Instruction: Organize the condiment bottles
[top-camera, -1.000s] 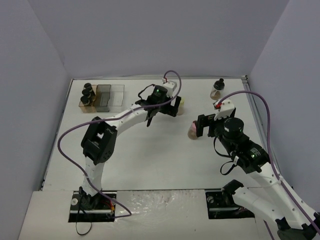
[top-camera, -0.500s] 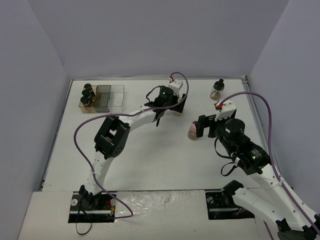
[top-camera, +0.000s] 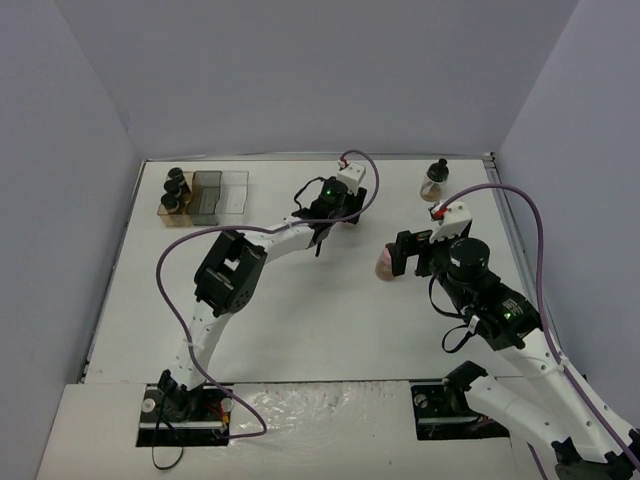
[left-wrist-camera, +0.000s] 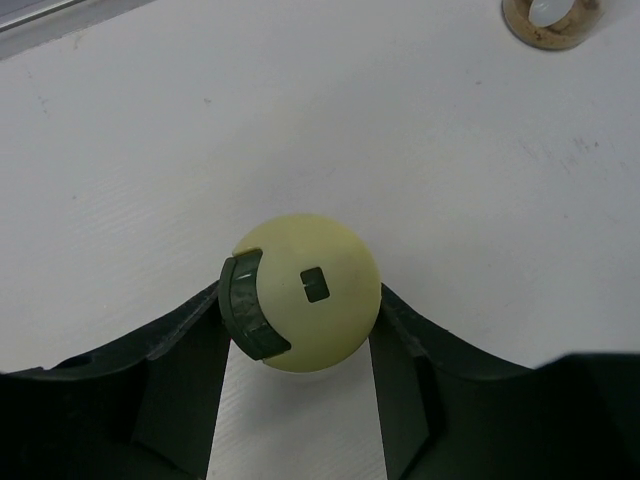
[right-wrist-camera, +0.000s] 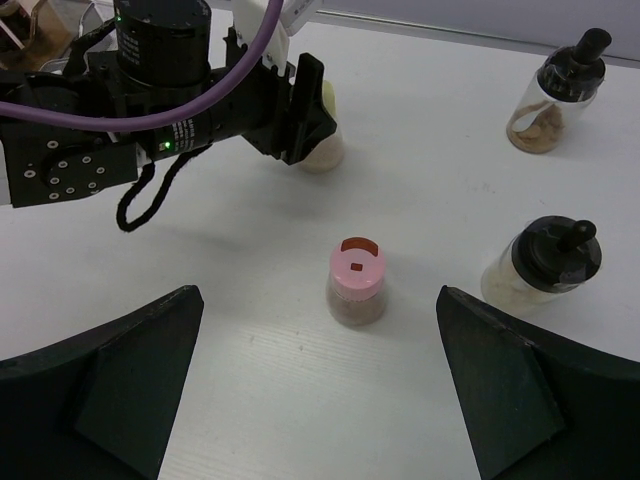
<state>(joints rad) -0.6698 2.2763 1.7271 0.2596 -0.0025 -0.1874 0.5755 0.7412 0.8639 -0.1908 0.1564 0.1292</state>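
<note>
My left gripper (left-wrist-camera: 300, 300) is shut on the yellow-capped bottle (left-wrist-camera: 310, 290), one finger pressed on each side of its cap; the bottle stands on the table. The top view shows this gripper (top-camera: 340, 205) at the back centre, covering the bottle. In the right wrist view the yellow-capped bottle (right-wrist-camera: 328, 135) peeks out behind the left gripper (right-wrist-camera: 300, 110). My right gripper (right-wrist-camera: 318, 292) hangs open above the pink-capped bottle (right-wrist-camera: 356, 280), fingers well apart from it. Three dark black-capped bottles (top-camera: 175, 190) stand in the tray's brown section.
The three-compartment tray (top-camera: 222, 195) sits at the back left. Two clear bottles with black knob caps stand to the right: one far back (right-wrist-camera: 555, 85), one nearer (right-wrist-camera: 545, 265). The far one (top-camera: 434, 178) is near the back wall.
My left gripper moved a little right and back over the yellow-capped bottle and went from open to shut on its cap. The right arm stayed still.
</note>
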